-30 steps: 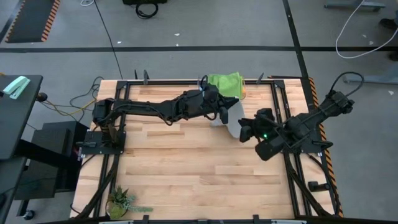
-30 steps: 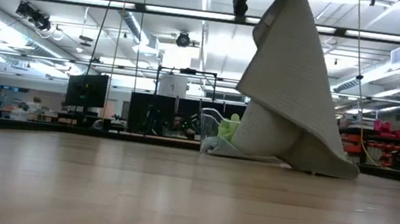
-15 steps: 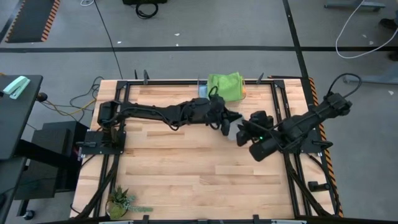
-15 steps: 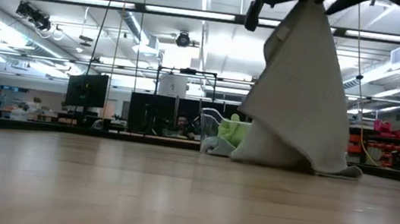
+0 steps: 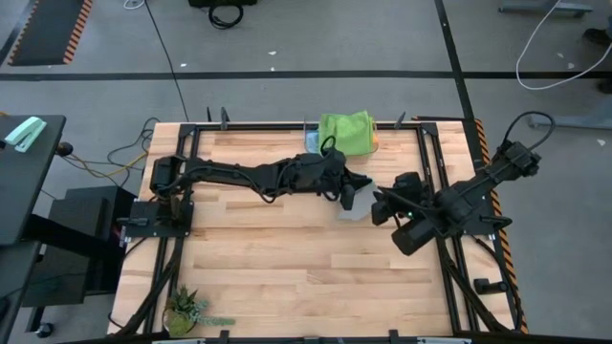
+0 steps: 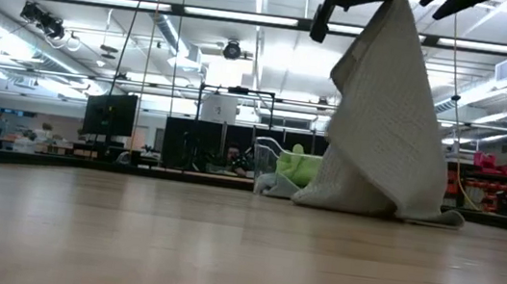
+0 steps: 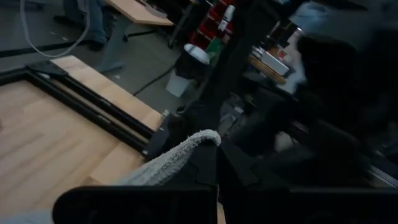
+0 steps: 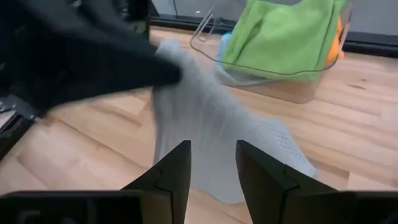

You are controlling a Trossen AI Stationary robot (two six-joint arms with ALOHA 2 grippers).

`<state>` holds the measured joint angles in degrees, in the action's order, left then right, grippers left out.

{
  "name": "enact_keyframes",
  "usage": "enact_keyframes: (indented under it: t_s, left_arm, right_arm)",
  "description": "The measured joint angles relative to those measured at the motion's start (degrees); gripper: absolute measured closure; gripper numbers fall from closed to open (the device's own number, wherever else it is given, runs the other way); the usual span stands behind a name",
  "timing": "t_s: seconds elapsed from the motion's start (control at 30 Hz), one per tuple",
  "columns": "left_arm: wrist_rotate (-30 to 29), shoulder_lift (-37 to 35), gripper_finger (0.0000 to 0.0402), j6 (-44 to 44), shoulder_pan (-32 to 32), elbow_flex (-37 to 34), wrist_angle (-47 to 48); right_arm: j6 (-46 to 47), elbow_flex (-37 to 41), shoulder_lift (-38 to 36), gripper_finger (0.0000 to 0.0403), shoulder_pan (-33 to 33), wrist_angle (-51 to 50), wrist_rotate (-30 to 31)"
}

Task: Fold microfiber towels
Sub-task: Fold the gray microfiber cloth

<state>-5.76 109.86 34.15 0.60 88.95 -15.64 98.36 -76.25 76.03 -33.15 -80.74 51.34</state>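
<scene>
One grey towel (image 6: 381, 129) hangs from the left gripper (image 5: 346, 194), pinched at a top corner, hem on the table. Right gripper (image 8: 212, 163), fingers parted and empty, faces the cloth just ahead. Best to catch the adjacent corner before lifting.

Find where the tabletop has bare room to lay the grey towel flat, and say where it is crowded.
Bare wood lies between the arms and the small plant at the near edge. It is crowded at the far edge: the clear bin of towels, the hanging grey towel, left gripper and right gripper.
</scene>
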Motion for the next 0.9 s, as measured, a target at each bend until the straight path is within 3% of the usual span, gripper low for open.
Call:
enact_keyframes:
  t_s: [0.43, 0.9]
  left_arm:
    - [0.7, 0.0, 0.0395, 1.2, -0.1, 0.0, -1.6]
    - [0.0, 0.0, 0.0395, 4.0, 0.6, 0.0, -2.3]
  right_arm:
    - [-8.3, 0.0, 0.0, 0.0268, 4.4, 14.6, 0.5]
    - [-3.8, 0.0, 0.6, 0.0278, 5.0, 14.6, 2.7]
